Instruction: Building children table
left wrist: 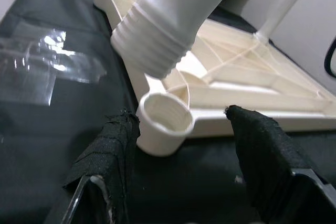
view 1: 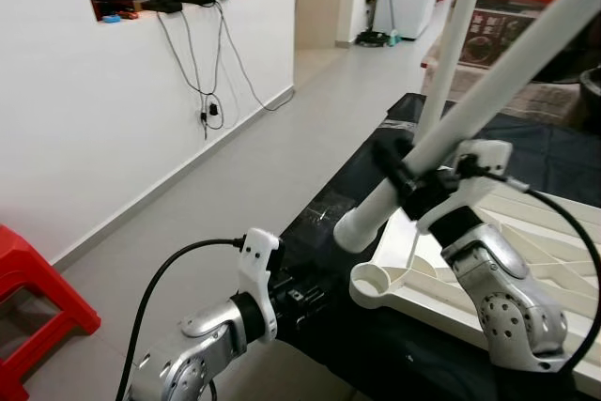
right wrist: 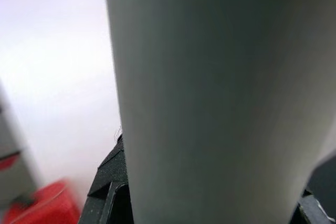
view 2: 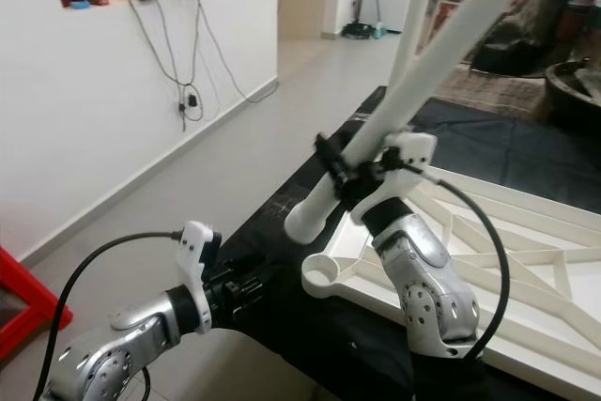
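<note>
Gripping the white table leg (view 1: 488, 100) near its lower end, your right gripper (view 1: 410, 178) is clamped around the tube and holding it tilted, with the upper end slanting up and away to the right. You are looking at the leg's threaded end (left wrist: 152, 51) hanging just above the round corner socket (left wrist: 164, 121) of the cream tabletop (view 2: 526, 269), close to it but not yet seated in it. The tabletop is lying upside down, ribbed underside up, on a black sheet (view 1: 376, 326) spread over a table (view 1: 235, 185). At the far corner a second leg (view 1: 451, 53) is standing upright in the tabletop. Your left gripper (left wrist: 181, 145) is sitting low beside the near corner with its fingers (left wrist: 113, 156) spread apart, aimed at the socket but a little short of it, and neither is touching it. A patch of clear plastic film (left wrist: 47, 66) is lying on the sheet beside the tabletop. At the left edge of your head view a red stool (view 1: 38, 298) is standing by the white wall (view 1: 113, 119), with cables (view 1: 202, 63) hanging down from a ledge.
</note>
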Robot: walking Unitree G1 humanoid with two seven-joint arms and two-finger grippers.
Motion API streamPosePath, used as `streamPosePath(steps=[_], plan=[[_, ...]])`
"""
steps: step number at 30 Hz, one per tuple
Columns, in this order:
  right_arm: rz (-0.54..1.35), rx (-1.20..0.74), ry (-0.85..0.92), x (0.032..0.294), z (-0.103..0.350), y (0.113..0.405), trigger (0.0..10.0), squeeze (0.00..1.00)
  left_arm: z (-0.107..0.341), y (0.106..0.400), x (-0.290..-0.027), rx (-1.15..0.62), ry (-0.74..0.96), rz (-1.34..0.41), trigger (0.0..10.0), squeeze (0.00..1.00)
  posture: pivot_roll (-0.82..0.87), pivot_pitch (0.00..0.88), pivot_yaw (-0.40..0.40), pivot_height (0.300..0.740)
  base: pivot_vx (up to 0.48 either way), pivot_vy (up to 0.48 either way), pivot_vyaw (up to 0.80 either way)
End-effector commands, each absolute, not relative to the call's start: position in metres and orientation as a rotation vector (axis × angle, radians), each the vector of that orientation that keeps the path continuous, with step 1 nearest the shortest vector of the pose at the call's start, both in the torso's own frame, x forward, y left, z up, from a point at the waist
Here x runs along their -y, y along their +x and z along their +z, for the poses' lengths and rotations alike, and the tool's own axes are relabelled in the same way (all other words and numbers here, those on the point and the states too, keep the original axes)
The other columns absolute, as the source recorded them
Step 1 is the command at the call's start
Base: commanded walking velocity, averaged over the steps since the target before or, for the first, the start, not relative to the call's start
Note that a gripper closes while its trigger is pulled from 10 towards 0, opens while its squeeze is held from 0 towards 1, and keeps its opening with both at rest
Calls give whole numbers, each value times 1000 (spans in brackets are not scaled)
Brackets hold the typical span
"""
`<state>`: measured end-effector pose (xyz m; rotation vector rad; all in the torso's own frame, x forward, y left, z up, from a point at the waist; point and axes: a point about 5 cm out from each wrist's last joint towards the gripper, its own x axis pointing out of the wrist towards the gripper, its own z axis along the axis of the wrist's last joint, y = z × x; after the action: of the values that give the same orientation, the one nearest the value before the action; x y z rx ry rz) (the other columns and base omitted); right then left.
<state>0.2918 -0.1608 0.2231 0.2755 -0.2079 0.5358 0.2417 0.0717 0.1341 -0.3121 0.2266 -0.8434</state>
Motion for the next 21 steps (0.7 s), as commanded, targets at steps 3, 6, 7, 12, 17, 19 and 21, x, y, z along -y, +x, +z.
streamPosePath(steps=[3,6,7,12,17,19,21], plan=[[679,155,247,157,218,293,10000,0,134,234,-78,-222,-284,-850,10000,0,188,0,-40,740,0,0,0],[743,137,241,165,218,297,10000,0,134,224,-78,-237,-280,-870,10000,0,195,0,-38,740,0,0,0],[756,134,241,168,219,298,10000,0,135,222,-78,-242,-282,-877,10000,0,195,0,-38,740,0,0,0],[828,104,228,180,219,302,10000,0,137,207,-77,-264,-289,-892,10000,0,202,50,-42,740,0,0,0],[811,112,221,184,223,307,10000,0,137,199,-78,-276,-286,-899,10000,0,207,82,-45,740,0,0,0],[778,141,229,187,228,312,10000,0,138,195,-79,-279,-280,-902,10000,0,208,90,-46,740,0,0,0],[773,153,229,188,230,314,10000,0,138,195,-79,-279,-279,-901,10000,0,208,90,-46,740,0,0,0]])
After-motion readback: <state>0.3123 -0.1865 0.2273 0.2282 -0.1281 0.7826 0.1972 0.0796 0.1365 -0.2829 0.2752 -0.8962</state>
